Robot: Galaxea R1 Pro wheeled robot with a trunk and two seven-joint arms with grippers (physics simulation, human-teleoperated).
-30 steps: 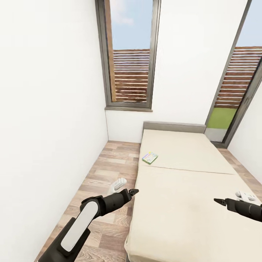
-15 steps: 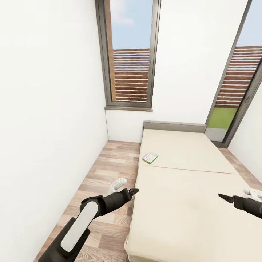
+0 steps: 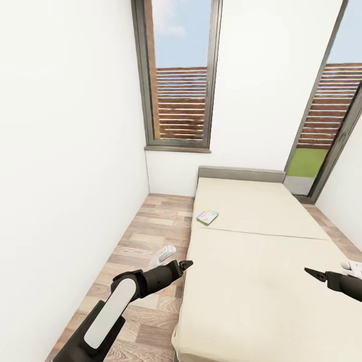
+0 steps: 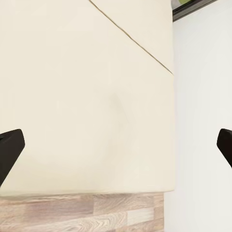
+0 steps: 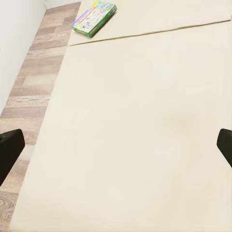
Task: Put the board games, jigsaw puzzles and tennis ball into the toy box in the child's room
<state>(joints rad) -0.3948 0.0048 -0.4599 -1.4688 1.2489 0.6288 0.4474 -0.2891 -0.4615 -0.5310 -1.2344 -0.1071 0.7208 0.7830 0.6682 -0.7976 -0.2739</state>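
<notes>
One board game (image 3: 207,217), a flat box with green and multicoloured print, lies on the cream bed (image 3: 251,281) near its left edge, just beyond the seam between the two mattress parts. It also appears far ahead of the right fingers as the board game (image 5: 94,18). My left gripper (image 3: 185,263) hovers at the bed's near left edge, open with nothing in it, its fingertips (image 4: 9,150) wide apart over the mattress (image 4: 87,96). My right gripper (image 3: 308,272) hangs over the bed's right side, open and empty, well short of the box.
A wood-plank floor strip (image 3: 146,236) runs between the left white wall and the bed, with a white part of my left wrist showing over it. A grey headboard (image 3: 241,174) and two tall windows stand behind. A white shape (image 3: 353,265) that I cannot identify sits at the right edge.
My right gripper has drifted to the right, toward the picture's edge, and the white shape beside it has shifted with it. The left arm and the board game have stayed put.
</notes>
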